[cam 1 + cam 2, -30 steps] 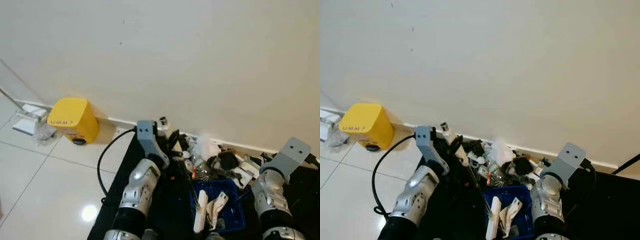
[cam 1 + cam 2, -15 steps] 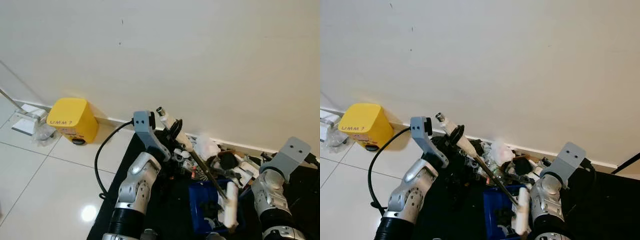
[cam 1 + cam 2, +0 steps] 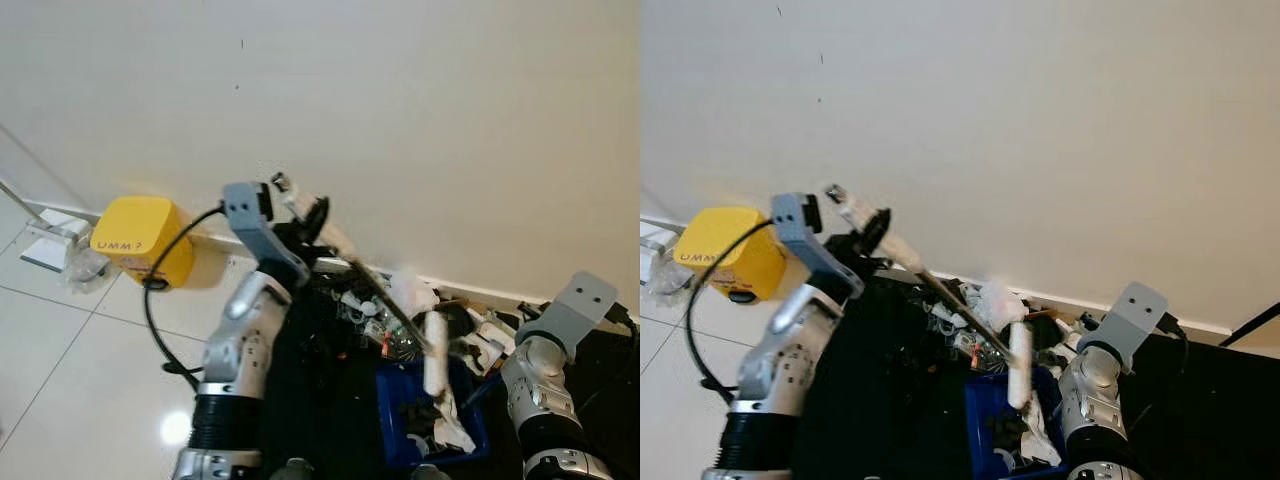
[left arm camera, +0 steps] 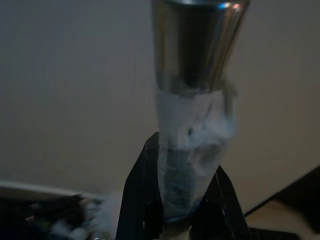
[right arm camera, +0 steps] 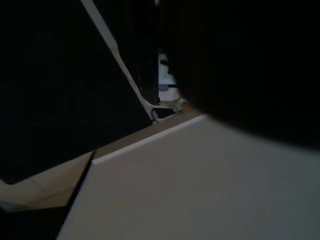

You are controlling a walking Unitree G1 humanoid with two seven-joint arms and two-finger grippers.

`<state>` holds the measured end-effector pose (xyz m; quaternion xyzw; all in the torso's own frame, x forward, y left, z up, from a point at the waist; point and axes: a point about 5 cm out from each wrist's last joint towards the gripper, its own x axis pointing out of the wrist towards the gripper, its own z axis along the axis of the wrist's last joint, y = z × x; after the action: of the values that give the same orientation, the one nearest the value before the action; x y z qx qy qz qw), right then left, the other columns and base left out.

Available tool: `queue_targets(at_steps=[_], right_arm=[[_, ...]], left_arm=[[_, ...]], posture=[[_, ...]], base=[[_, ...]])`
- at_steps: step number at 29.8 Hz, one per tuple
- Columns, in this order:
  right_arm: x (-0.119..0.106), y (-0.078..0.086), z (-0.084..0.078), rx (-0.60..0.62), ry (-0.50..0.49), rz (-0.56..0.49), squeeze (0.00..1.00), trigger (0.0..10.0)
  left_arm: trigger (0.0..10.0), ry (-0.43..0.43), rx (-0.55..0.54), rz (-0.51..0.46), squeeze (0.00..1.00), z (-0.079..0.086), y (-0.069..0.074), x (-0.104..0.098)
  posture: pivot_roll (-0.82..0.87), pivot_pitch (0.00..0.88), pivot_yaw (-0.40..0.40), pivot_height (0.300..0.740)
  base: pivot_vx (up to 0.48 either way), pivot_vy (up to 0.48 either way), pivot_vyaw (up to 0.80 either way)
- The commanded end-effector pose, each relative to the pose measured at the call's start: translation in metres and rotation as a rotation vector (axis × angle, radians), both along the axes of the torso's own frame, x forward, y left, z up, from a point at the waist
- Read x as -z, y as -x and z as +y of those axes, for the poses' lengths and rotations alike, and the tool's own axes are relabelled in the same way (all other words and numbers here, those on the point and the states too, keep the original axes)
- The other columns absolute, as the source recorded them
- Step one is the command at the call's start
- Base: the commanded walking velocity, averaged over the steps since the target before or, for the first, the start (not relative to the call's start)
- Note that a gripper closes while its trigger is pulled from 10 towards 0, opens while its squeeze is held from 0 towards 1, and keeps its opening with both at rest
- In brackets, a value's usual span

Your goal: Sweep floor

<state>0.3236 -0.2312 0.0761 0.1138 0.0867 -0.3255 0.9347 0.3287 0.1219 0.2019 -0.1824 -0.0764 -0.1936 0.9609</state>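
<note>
My left gripper (image 4: 182,220) clenched on broom handle (image 3: 345,258), raised near wall (image 3: 400,120); shaft slants down toward blue bin (image 3: 400,400) among litter pile (image 3: 420,310). Right gripper state: cannot tell. Risk: swinging handle strikes wall, scatters litter, snags black cable (image 3: 160,300)

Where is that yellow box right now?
The yellow box sits on the tiled floor against the white wall, on the robot's left, beside its left arm.

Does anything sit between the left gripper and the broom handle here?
No. The left gripper is shut on the broom handle, fingers pressed to both sides of its white wrapped part. The shaft slants down to the litter pile by the wall.
</note>
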Motion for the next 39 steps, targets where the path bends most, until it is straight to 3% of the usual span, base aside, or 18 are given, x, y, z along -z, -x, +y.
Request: queue_targets(at_steps=[1, 2, 3, 4, 6, 10, 19, 23, 32, 33, 34, 35, 36, 39], right_arm=[[0.023, 0.007, 0.02, -0.135, -0.093, 0.08, 0.0, 10.0], [0.023, 0.007, 0.02, -0.135, -0.093, 0.08, 0.0, 10.0], [0.02, 0.007, 0.02, -0.176, -0.078, 0.065, 0.0, 10.0], [0.019, 0.007, 0.019, -0.183, -0.072, 0.06, 0.0, 10.0], [0.019, 0.007, 0.019, -0.193, -0.063, 0.06, 0.0, 10.0], [0.021, 0.009, 0.02, -0.267, -0.022, 0.073, 0.0, 10.0], [0.023, 0.011, 0.015, -0.259, -0.041, 0.083, 0.0, 10.0], [0.023, 0.013, 0.002, -0.14, -0.039, 0.11, 0.0, 10.0], [0.025, 0.024, -0.026, -0.058, 0.042, 0.155, 0.0, 10.0], [0.026, 0.026, -0.029, -0.038, 0.047, 0.162, 0.11, 10.0], [0.026, 0.027, -0.031, -0.02, 0.049, 0.164, 0.65, 10.0], [0.026, 0.028, -0.032, -0.009, 0.051, 0.166, 0.65, 10.0], [0.026, 0.028, -0.032, -0.008, 0.045, 0.161, 1.0, 10.0], [0.024, 0.026, -0.031, -0.019, 0.043, 0.15, 1.0, 10.0]], left_arm=[[10.0, -0.128, -0.124, 0.034, 0.0, 0.029, 0.002, -0.006], [10.0, -0.128, -0.124, 0.034, 0.0, 0.029, 0.002, -0.006], [10.0, -0.198, -0.204, 0.075, 0.0, 0.049, 0.006, -0.007], [10.0, -0.218, -0.231, 0.084, 0.0, 0.055, 0.008, -0.007], [10.0, -0.241, -0.249, 0.114, 0.0, 0.061, 0.01, -0.006], [10.0, -0.394, -0.31, 0.199, 0.0, 0.079, 0.018, 0.0], [10.0, -0.407, -0.312, 0.216, 0.0, 0.074, 0.023, 0.007], [10.0, -0.421, -0.294, 0.228, 0.0, 0.065, 0.024, 0.012], [10.0, -0.431, -0.286, 0.245, 0.0, 0.063, 0.024, 0.016], [10.0, -0.432, -0.287, 0.247, 0.0, 0.063, 0.024, 0.016], [10.0, -0.432, -0.288, 0.249, 0.0, 0.064, 0.024, 0.016], [10.0, -0.433, -0.289, 0.25, 0.0, 0.064, 0.023, 0.016], [10.0, -0.433, -0.289, 0.251, 0.0, 0.064, 0.023, 0.017], [10.0, -0.434, -0.288, 0.254, 0.0, 0.063, 0.023, 0.018]], posture=[[0.02, 0.216, 0.079, 0.74], [0.02, 0.216, 0.079, 0.74], [0.03, 0.212, 0.082, 0.74], [0.03, 0.212, 0.082, 0.74], [0.03, 0.207, 0.084, 0.74], [0.04, 0.198, 0.081, 0.74], [0.05, 0.194, 0.08, 0.74], [0.04, 0.187, 0.078, 0.74], [0.04, 0.194, 0.083, 0.74], [0.04, 0.195, 0.085, 0.74], [0.04, 0.195, 0.085, 0.74], [0.04, 0.195, 0.085, 0.74], [0.04, 0.195, 0.086, 0.74], [0.04, 0.196, 0.086, 0.74]], base=[[0.0, 0.0, 0.0], [0.0, 0.0, 0.0], [0.0, 0.0, 0.0], [0.0, 0.0, 0.0], [0.0, 0.0, 0.0], [0.0, 0.0, 0.0], [0.0, 0.0, 0.0], [0.0, 0.0, 0.0], [0.0, 0.0, 0.0], [0.0, 0.0, 0.0], [0.0, 0.0, 0.0], [0.0, 0.0, 0.0], [0.0, 0.0, 0.0], [0.0, 0.0, 0.0]])
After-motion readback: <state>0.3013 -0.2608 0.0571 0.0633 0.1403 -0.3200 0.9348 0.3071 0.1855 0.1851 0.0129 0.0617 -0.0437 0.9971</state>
